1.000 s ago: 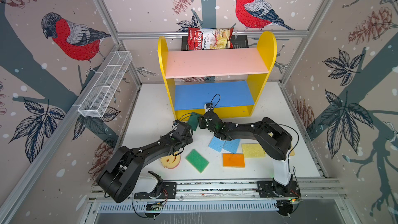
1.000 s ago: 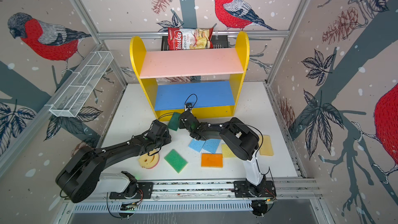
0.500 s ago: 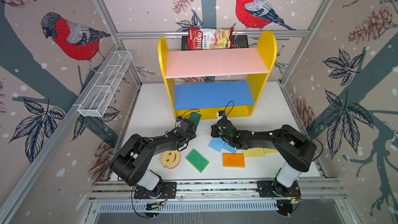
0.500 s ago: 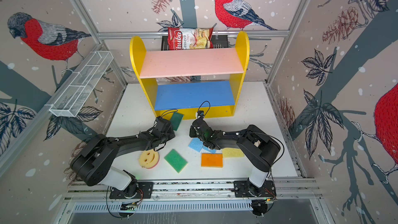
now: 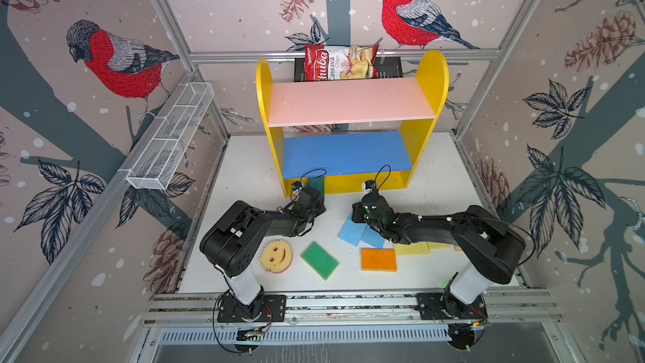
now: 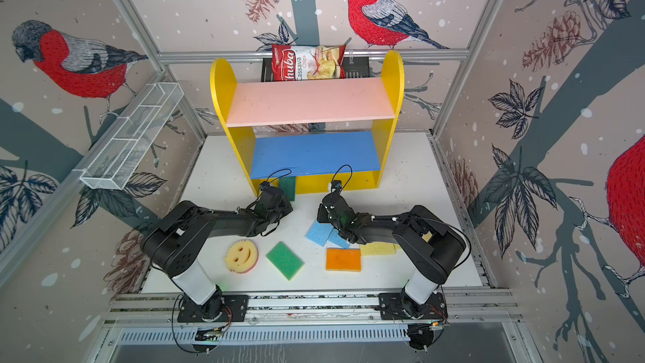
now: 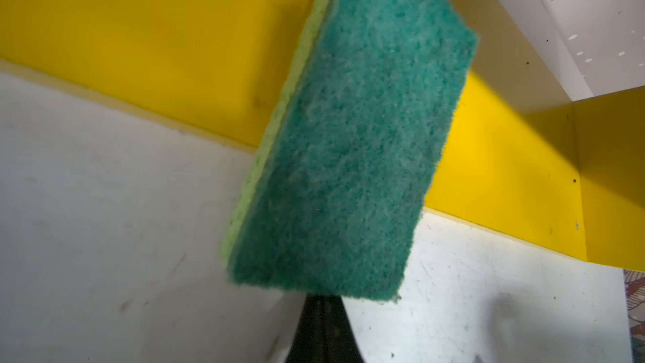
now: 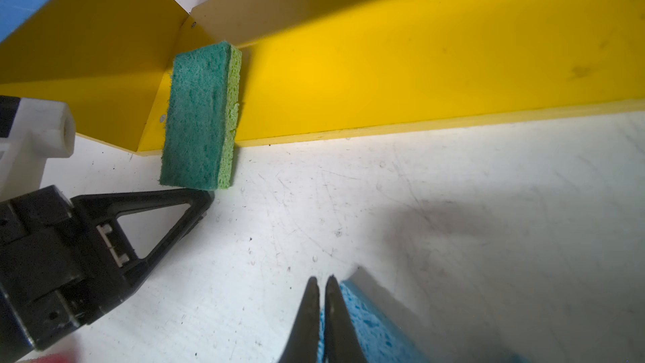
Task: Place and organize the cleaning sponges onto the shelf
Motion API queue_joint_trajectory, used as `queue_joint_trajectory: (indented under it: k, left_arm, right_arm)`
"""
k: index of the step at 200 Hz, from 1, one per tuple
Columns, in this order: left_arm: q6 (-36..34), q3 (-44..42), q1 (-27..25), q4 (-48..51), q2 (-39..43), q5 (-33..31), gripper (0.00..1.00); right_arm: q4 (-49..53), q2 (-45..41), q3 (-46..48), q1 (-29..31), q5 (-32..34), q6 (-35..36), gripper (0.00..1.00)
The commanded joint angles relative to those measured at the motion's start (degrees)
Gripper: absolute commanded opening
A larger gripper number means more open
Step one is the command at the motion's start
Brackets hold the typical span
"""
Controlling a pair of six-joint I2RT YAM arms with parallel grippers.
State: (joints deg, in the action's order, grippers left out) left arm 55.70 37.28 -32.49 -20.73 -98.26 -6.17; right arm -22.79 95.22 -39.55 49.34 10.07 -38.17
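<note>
The shelf (image 5: 349, 99) (image 6: 307, 99) stands at the back with bare pink and blue boards. A dark green sponge (image 5: 316, 185) (image 7: 349, 151) (image 8: 195, 116) stands on end, leaning on the shelf's yellow base. My left gripper (image 5: 314, 197) (image 7: 321, 305) (image 8: 207, 197) is shut, its tips at the sponge's lower edge. My right gripper (image 5: 355, 211) (image 8: 321, 279) is shut, right against a light blue sponge (image 5: 350, 232) (image 8: 370, 326). On the table lie a second light blue sponge (image 5: 371, 239), an orange (image 5: 378, 259), a yellow (image 5: 412, 248), a green (image 5: 319, 260) and a round smiley one (image 5: 276, 256).
A red-white chips bag (image 5: 340, 62) sits in a black basket (image 5: 391, 68) behind the shelf. A white wire basket (image 5: 171, 134) hangs on the left wall. A metal rail (image 5: 349, 300) with both arm bases bounds the table's front.
The left gripper has moved up to the dark green sponge at the shelf base, and both grippers have shut. The right one moved right to the light blue sponges; the sponge stays leaning on the base.
</note>
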Motion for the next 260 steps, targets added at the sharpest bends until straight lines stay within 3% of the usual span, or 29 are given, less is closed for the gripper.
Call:
queue_joint_trajectory:
  k: [1, 67, 113, 149, 175, 215, 260]
  left_arm:
    - [0.47, 0.05, -0.55, 8.42, -0.47, 2.40, 0.00]
    - [0.20, -1.31, -1.14, 11.45, 6.93, 3.59, 0.00]
    - [0.64, -6.88, -0.14, 13.61, 17.22, 3.10, 0.00]
    - [2.21, -12.11, 2.35, 14.48, 27.26, 2.76, 0.00]
    - [2.11, -15.23, 3.08, 15.69, 33.91, -0.23, 0.01]
    - [2.26, -19.33, 3.40, 17.75, 41.99, -2.86, 0.08]
    - [2.04, -20.71, 3.61, 19.67, 45.75, -2.91, 0.28]
  right_arm:
    - [-2.23, 0.96, 0.00, -0.04, -1.63, -1.11, 0.08]
    - [-8.03, 5.50, -1.97, 1.63, -9.29, -0.78, 0.09]
    - [-13.50, 11.50, -5.67, 1.29, -15.57, -5.78, 0.09]
    - [-15.80, 18.52, -10.37, 1.02, -19.42, -11.56, 0.04]
    - [-16.40, 21.94, -12.93, 1.67, -21.04, -14.66, 0.02]
    - [-18.38, 24.57, -13.49, 2.70, -20.47, -16.29, 0.00]
    - [-21.85, 28.33, -15.26, 3.47, -18.91, -18.34, 0.00]
